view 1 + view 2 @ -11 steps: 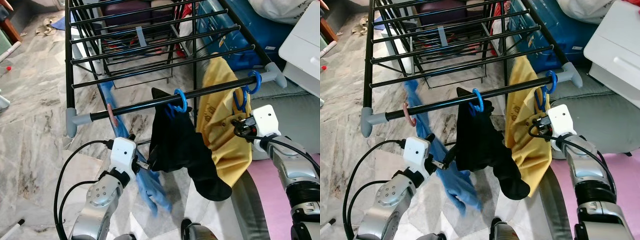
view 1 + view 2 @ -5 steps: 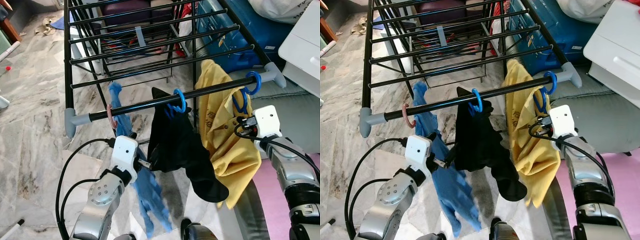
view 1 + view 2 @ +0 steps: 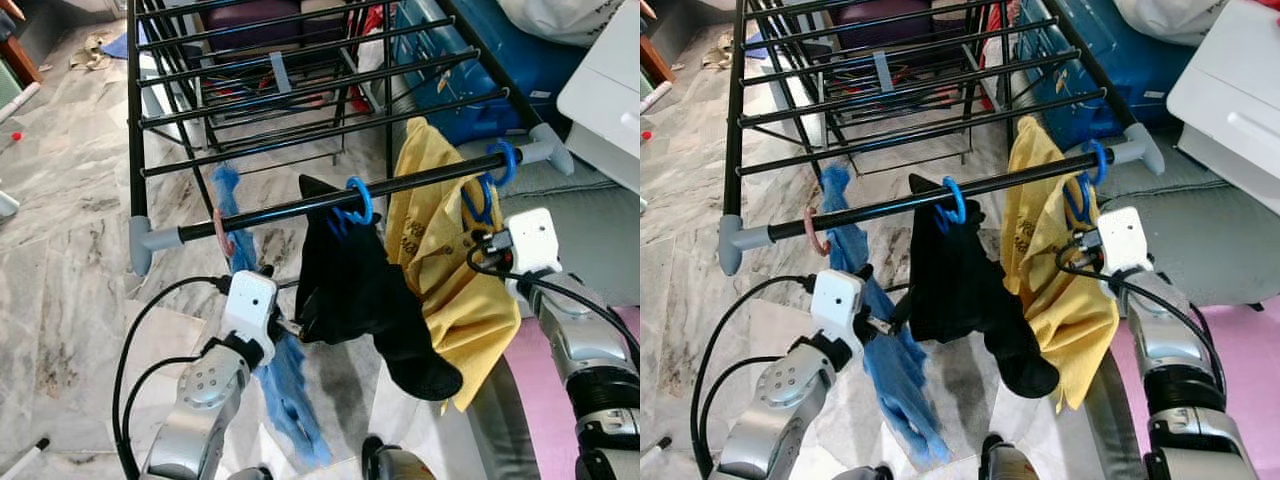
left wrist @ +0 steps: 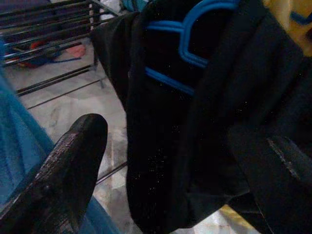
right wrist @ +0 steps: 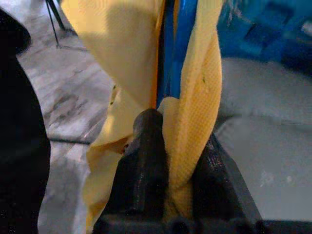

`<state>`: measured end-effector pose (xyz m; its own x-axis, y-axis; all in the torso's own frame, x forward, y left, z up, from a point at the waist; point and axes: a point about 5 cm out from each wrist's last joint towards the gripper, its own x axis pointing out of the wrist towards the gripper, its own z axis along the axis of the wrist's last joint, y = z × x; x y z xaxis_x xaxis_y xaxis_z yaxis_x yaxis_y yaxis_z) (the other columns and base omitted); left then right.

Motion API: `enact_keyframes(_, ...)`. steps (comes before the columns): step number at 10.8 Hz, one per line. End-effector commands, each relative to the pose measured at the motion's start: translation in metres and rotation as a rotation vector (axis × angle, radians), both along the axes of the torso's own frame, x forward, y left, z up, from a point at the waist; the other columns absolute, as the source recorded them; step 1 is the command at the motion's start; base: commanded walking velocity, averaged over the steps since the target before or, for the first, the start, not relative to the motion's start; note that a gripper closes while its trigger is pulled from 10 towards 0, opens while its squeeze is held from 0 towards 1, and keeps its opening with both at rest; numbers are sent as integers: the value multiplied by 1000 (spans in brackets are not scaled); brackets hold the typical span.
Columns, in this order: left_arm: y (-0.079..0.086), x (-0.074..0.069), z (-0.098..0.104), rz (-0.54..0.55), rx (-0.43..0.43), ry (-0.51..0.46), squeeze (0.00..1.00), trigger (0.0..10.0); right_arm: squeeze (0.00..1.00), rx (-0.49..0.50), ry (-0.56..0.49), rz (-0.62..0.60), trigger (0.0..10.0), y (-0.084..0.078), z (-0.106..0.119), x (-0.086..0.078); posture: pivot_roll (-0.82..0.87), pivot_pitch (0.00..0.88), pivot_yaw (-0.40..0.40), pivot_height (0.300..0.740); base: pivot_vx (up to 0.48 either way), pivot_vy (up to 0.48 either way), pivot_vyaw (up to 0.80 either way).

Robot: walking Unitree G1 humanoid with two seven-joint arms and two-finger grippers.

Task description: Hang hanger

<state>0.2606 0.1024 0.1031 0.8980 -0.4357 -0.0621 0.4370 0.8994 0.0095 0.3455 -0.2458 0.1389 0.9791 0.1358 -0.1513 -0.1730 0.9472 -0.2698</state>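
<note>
Hanger point(image 3: 482, 196), blue, hooked over front rail point(image 3: 330, 201) of black drying rack point(image 3: 300, 95) at that rail's right end, just short of the grey corner cap. Carries yellow garment point(image 3: 450, 290), draped below the rail and bunched toward the lower right. Right gripper point(image 5: 170, 161) pinched shut on yellow garment together with the hanger's blue stem (cloth folded between the two black fingers, stem running up between the folds), positioned just below the rail's right end. Second blue hanger point(image 3: 352, 203) hooked at mid-rail, bearing black garment point(image 3: 365, 305) hanging straight down. Pink hook point(image 3: 222, 232) on the rail's left portion, with blue garment point(image 3: 270, 350) trailing beneath toward the marble floor point(image 3: 60, 250). Left gripper point(image 4: 180, 161) below the rail, left of centre, fingers spread apart on either side of the black garment's edge; not clamped on it. Blue bin point(image 3: 470, 60) behind the rack's right side. White cabinet point(image 3: 610, 90) beyond the rail's right end.
</note>
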Motion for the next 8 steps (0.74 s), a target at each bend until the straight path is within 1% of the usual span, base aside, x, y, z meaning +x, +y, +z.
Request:
enact_keyframes(1, 2, 0, -3, 11, 10, 6, 0, 10000, 0, -6, -74, 23, 0, 4, 17, 1, -124, 175, 75, 740, 0, 0, 0)
enact_keyframes(2, 1, 1, -3, 13, 12, 4, 0, 10000, 0, -31, -94, 17, 0, 4, 19, -4, -130, 169, 73, 740, 0, 0, 0)
enact_keyframes(3, 0, 3, -2, 25, 15, -2, 0, 10000, 0, -22, -98, 4, 0, 5, 16, -11, -133, 157, 69, 740, 0, 0, 0)
enact_keyframes(4, -1, 3, -2, 33, 21, -8, 0, 10000, 0, -2, -85, -8, 9765, 8, 7, -22, -132, 151, 68, 740, 0, 0, 0)
enact_keyframes(5, 2, 4, -5, 43, 34, 2, 0, 10000, 0, 31, -77, -64, 10000, 14, -8, -39, -134, 143, 70, 740, 0, 0, 0)
enact_keyframes(6, 2, 5, -5, 36, 36, 1, 0, 10000, 0, 48, -79, -101, 10000, 18, -15, -49, -136, 138, 73, 740, 0, 0, 0)
enact_keyframes(7, 0, 10, -4, 21, 41, -7, 0, 10000, 0, 86, -125, -189, 10000, 28, -19, -64, -152, 133, 83, 740, 0, 0, 0)
enact_keyframes(8, -3, 12, -4, 10, 40, -10, 0, 10000, 0, 51, -184, -229, 10000, 34, -13, -72, -163, 130, 87, 740, 0, 0, 0)
